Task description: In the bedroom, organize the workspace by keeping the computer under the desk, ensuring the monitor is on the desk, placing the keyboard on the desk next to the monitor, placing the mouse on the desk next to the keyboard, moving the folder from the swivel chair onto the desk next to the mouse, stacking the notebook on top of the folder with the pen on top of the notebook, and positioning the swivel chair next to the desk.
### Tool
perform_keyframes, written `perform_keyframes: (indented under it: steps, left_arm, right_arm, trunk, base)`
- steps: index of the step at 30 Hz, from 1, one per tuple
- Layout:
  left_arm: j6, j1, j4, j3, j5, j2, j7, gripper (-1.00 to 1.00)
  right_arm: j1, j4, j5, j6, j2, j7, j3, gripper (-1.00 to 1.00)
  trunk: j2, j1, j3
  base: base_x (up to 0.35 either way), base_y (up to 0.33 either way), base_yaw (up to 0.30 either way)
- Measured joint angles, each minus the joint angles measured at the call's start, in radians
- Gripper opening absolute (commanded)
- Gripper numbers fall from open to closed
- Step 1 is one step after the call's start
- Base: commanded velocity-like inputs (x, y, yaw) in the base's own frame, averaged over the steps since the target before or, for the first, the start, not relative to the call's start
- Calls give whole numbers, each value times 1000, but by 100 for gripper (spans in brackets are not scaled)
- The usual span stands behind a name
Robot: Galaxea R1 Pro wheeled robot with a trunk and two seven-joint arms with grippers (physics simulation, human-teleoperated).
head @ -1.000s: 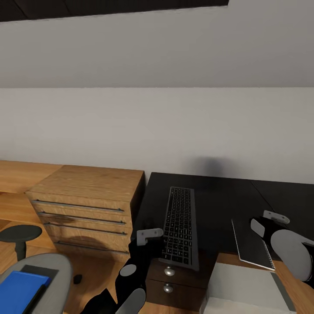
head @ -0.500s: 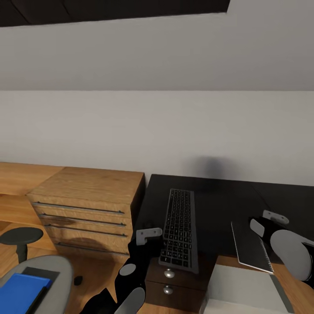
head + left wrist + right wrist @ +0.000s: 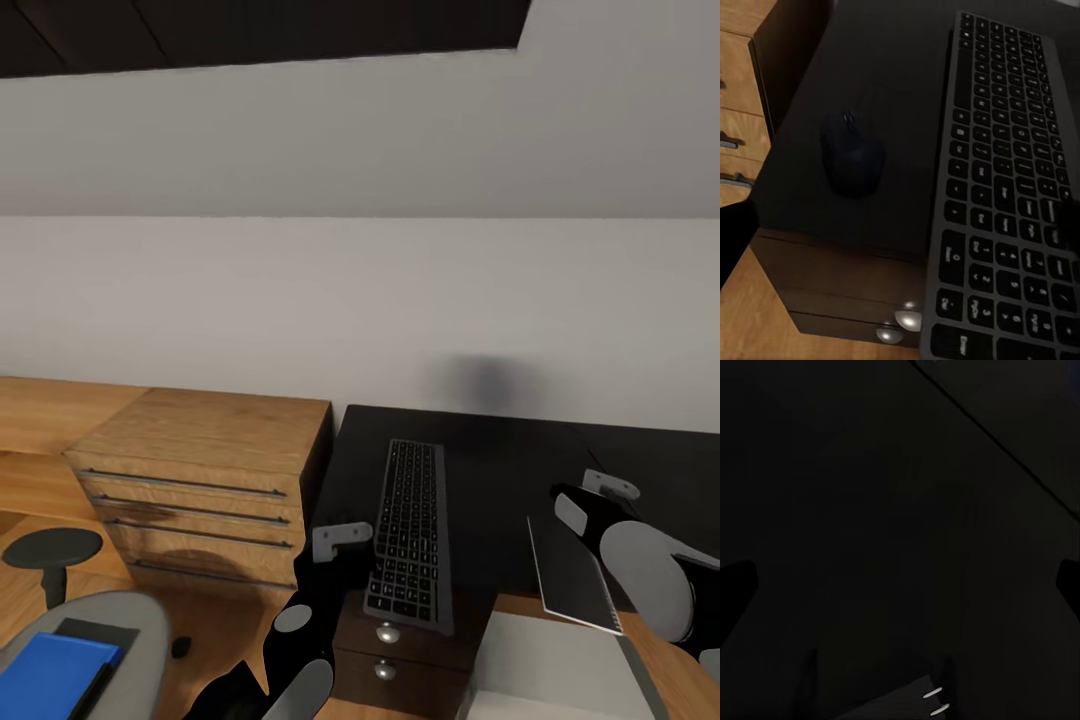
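**Keyboard and mouse on the black desk, folder on the chair**

At the far left of the head view, the blue folder (image 3: 48,668) is seen lying on the grey swivel chair (image 3: 140,625). An oak dresser (image 3: 205,480) is set just beside the desk (image 3: 490,470). The left gripper (image 3: 340,545) is held near the desk's front corner; its jaws are spread apart and nothing is gripped. In the left wrist view, the mouse (image 3: 853,159) is seen lying just beside the keyboard (image 3: 408,520). Further right, the notebook (image 3: 572,575) is laid at the desk's front edge, above the computer (image 3: 560,670). How far the right gripper (image 3: 585,497) is opened cannot be told.
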Motion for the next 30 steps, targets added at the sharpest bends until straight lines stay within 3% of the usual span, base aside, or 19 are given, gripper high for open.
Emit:
perform_keyframes:
  steps: [12, 18, 20, 24, 30]
  left_arm:
    - [0, 0, 0, 4, 0, 1, 0, 100]
    - [0, 0, 0, 7, 0, 1, 0, 100]
    - [0, 0, 0, 9, 0, 2, 1, 100]
    - [0, 0, 0, 43, 0, 3, -1, 100]
    - [0, 0, 0, 101, 2, 3, -4, 100]
  right_arm:
    - [0, -7, -1, 1, 26, -1, 2, 100]
    - [0, -34, 1, 1, 54, -4, 0, 100]
    - [0, -41, 1, 1, 76, -5, -1, 100]
    - [2, -41, 1, 0, 104, -6, -1, 100]
    - [5, -40, 1, 0, 121, -5, -1, 100]
  trunk:
    - [84, -45, 38]
    - [126, -68, 56]
    - [140, -76, 63]
    - [168, -92, 75]
    - [168, -92, 75]
  base:
    - [-159, 0, 0]
    - [-319, 0, 0]
    - [-322, 0, 0]
    - [-235, 0, 0]
    - [-67, 0, 0]
